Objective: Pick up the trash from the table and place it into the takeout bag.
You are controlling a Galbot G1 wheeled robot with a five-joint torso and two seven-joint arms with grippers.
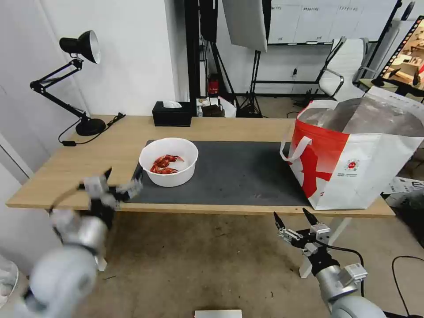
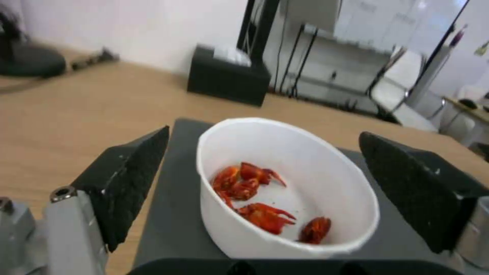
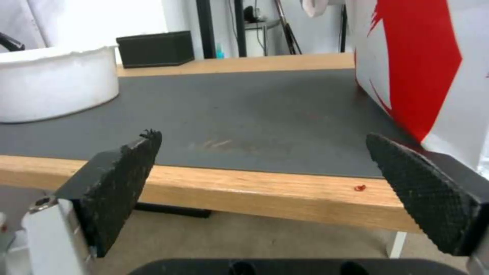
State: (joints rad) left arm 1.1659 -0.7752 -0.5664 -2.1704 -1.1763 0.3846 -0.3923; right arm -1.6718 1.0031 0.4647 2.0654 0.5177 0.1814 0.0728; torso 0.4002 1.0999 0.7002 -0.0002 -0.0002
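- Wooden desk [image 1: 110,152] carries a dark mat [image 1: 238,172].
- Left claw [image 1: 109,185] hovers spread at the desk's front edge, just short of the bowl [image 1: 168,161] of red shells, not yet picked up.
- Right claw [image 1: 295,217] waits spread below the desk edge.
- Takeout bag [image 1: 353,163] stands open on the right; judging by this, the bowl is the only trash left.

You can read no text: the takeout bag [image 1: 353,172] carries a small round logo [image 1: 352,165], its print illegible.
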